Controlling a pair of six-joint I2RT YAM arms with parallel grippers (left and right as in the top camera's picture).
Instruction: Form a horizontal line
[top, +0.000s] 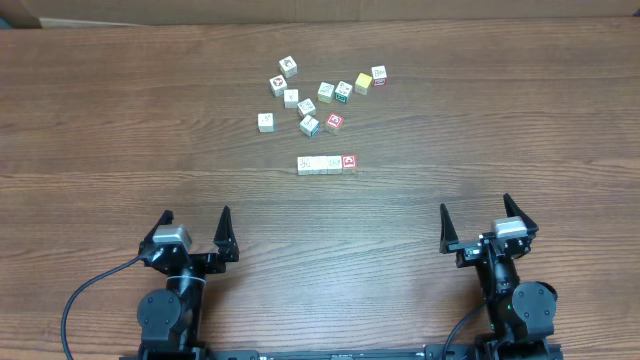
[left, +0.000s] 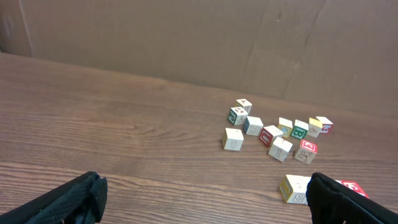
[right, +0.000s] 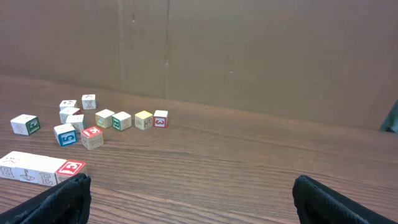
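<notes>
Horizontal line (top: 327, 163): lies central, cream cubes touching from left through to the red-faced one at right, near the loose cubes (top: 326, 92). Looks essentially done, with perhaps nothing left. Left gripper (top: 195, 225), then right gripper (top: 476, 215): spread wide, empty, well apart from it.

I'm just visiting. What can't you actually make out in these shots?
- Row of cubes, left wrist view: its middle is hidden behind a dark finger of the left gripper.
- Same row, right wrist view: it runs off the left frame edge, so that end is cut off.
- Loose cubes, overhead view: the pictures on their faces are too small to read.
</notes>
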